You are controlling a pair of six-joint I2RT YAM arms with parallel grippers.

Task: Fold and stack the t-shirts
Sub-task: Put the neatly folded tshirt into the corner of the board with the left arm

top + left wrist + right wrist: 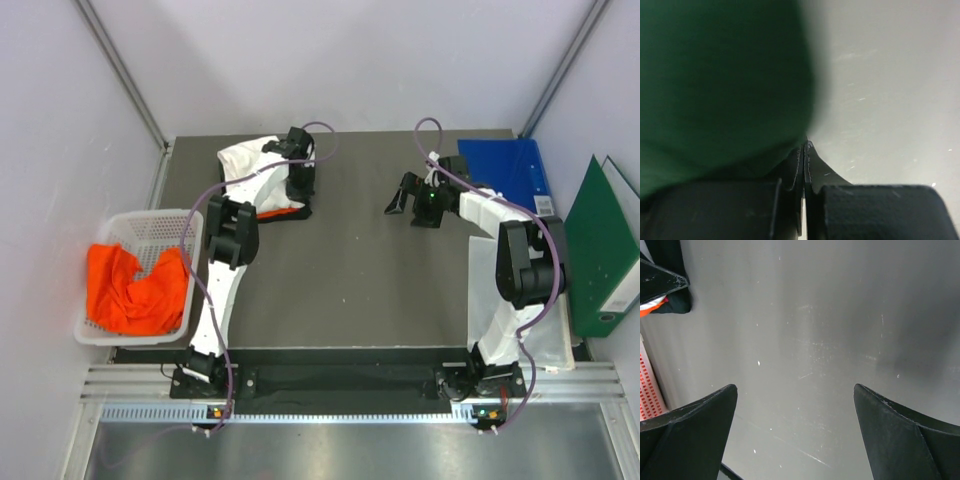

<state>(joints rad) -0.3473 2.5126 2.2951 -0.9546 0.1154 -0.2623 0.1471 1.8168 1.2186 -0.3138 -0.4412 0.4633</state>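
Left claw [804, 148] pinches the white, green-sleeved cloth t-shirt [243, 160] by the far edge of the dark worktop [350, 280]; right claw [795, 390] gapes mid-worktop

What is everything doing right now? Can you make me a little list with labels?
left gripper: shut, seemingly pinching the white t-shirt with dark green sleeves
right gripper: open above the bare grey table
bright orange t-shirt: crumpled in the white plastic mesh basket at the left edge
orange cloth: peeks out under the white shirt's near edge
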